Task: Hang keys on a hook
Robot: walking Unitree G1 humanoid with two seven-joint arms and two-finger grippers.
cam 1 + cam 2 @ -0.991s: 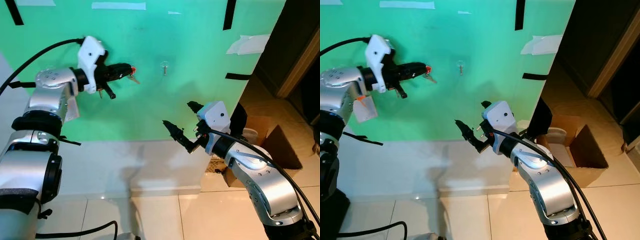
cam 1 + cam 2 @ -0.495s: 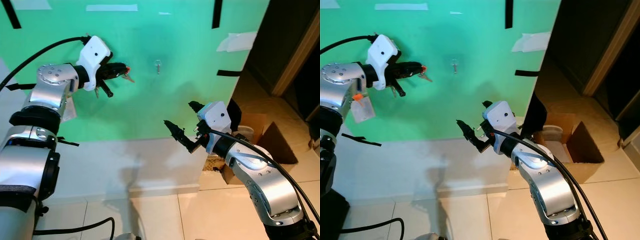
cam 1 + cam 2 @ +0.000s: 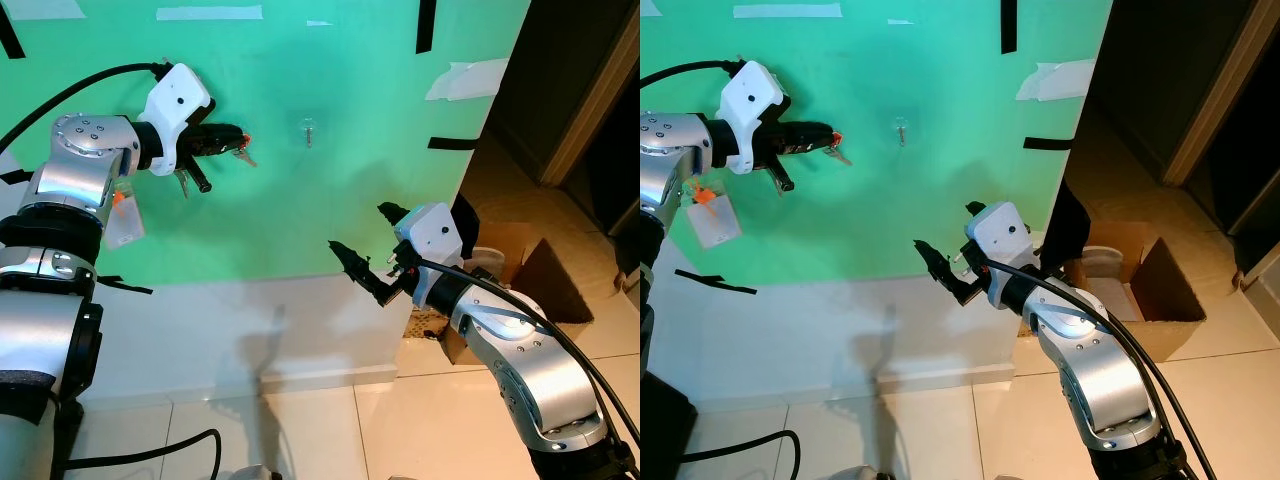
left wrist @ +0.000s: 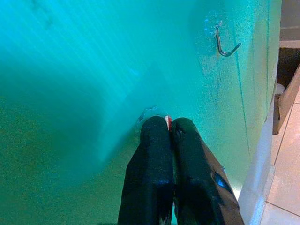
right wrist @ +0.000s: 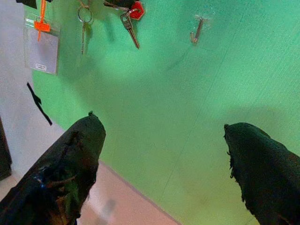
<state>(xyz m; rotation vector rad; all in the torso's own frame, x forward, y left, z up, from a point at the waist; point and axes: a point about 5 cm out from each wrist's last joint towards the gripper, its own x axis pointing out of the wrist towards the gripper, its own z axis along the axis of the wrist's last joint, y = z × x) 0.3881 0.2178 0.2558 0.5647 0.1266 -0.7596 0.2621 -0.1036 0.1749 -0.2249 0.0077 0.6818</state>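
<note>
Left gripper (image 3: 236, 141) raised at the green wall (image 3: 330, 80), fingers clamped on the keys (image 5: 130, 18) with red tag, left of the metal hook (image 3: 309, 131), right gripper (image 3: 362, 245) lower down, fingers spread wide apart.

Silver keys (image 3: 243, 155) with a red tag dangle at upper left, pinched in the left claw (image 3: 232, 139). The small metal hook (image 3: 309, 131) sits just right, on the green wall.
</note>
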